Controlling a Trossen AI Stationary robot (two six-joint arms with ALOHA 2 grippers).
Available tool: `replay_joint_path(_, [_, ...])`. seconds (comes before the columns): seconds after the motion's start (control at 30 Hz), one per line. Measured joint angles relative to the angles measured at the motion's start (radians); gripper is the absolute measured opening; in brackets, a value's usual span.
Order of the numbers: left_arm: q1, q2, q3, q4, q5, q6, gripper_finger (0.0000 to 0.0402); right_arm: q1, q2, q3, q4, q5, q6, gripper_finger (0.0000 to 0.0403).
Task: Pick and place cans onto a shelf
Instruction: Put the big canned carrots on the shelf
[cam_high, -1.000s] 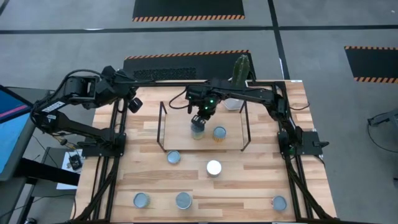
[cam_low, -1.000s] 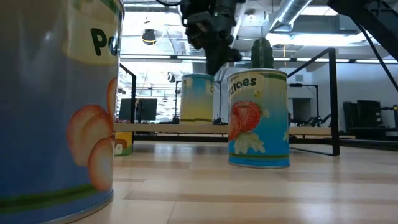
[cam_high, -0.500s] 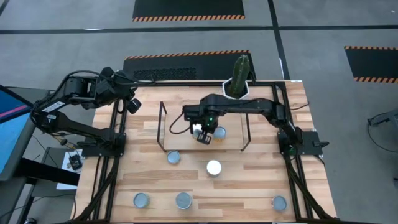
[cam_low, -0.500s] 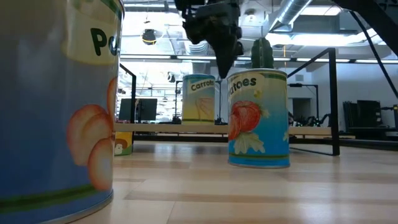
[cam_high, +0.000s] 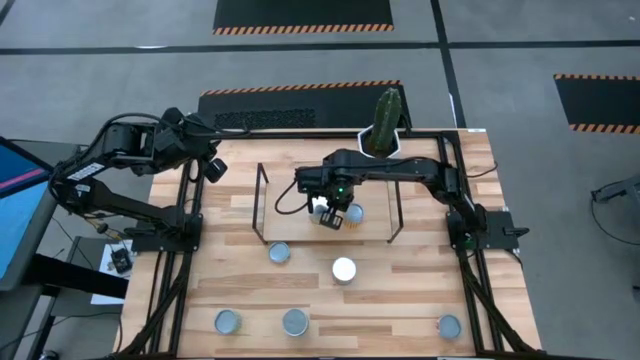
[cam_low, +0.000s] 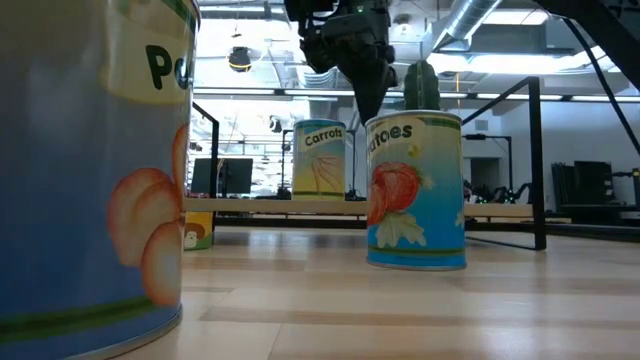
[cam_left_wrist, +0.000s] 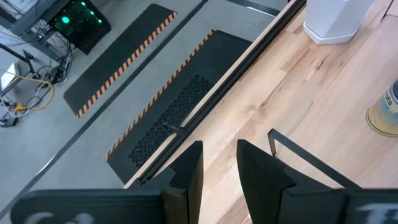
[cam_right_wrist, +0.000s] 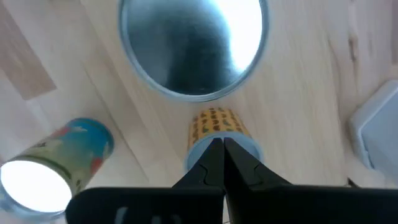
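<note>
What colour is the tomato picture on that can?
Red, on a blue can; the low view shows it best.

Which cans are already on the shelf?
Two: the carrots can, which sits under the right gripper seen from above, and the can beside it. Both stand on the shelf board; the other five stand on the table.
</note>
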Motion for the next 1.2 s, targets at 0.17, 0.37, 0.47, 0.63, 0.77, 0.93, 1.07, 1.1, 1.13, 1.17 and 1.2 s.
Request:
replay_joint_path(0.17, [0.0, 0.0, 0.0, 0.0, -0.001, 0.004, 0.0087, 0.0, -0.001, -0.008, 0.039, 0.02, -0.026, 0.0019])
replay_joint_path(0.37, [0.0, 0.0, 0.0, 0.0, -0.001, 0.004, 0.0087, 0.0, 0.002, -0.119, 0.101, 0.031, -0.04, 0.0018])
replay_joint_path(0.47, [0.0, 0.0, 0.0, 0.0, -0.001, 0.004, 0.0087, -0.001, 0.0, -0.162, 0.146, 0.03, -0.049, 0.0016])
replay_joint_path(0.63, [0.0, 0.0, 0.0, 0.0, -0.001, 0.004, 0.0087, -0.007, 0.0, -0.169, 0.275, 0.021, -0.051, 0.0021])
replay_joint_path(0.77, [0.0, 0.0, 0.0, 0.0, -0.001, 0.003, 0.0087, -0.018, 0.0, -0.169, 0.395, -0.061, -0.051, 0.0021])
replay_joint_path(0.93, [0.0, 0.0, 0.0, 0.002, -0.001, -0.004, 0.0087, -0.025, 0.0, -0.169, 0.576, -0.102, -0.044, 0.0013])
replay_joint_path(1.07, [0.0, 0.0, 0.0, 0.003, -0.001, -0.013, 0.0087, -0.029, 0.0, -0.169, 0.699, -0.103, -0.043, 0.0017])
replay_joint_path(1.1, [0.0, 0.0, 0.0, 0.003, -0.001, -0.016, 0.0087, -0.029, 0.0, -0.169, 0.719, -0.103, -0.043, 0.002])
replay_joint_path(1.13, [0.0, 0.0, 0.0, 0.004, -0.001, -0.019, 0.0087, -0.029, 0.0, -0.169, 0.726, -0.103, -0.043, 0.0022])
replay_joint_path(1.17, [0.0, 0.0, 0.0, 0.004, -0.001, -0.02, 0.0087, -0.029, 0.0, -0.169, 0.726, -0.104, -0.042, 0.0025])
replay_joint_path(1.2, [0.0, 0.0, 0.0, 0.004, -0.001, -0.02, 0.0087, -0.029, 0.0, -0.169, 0.724, -0.105, -0.042, 0.0027])
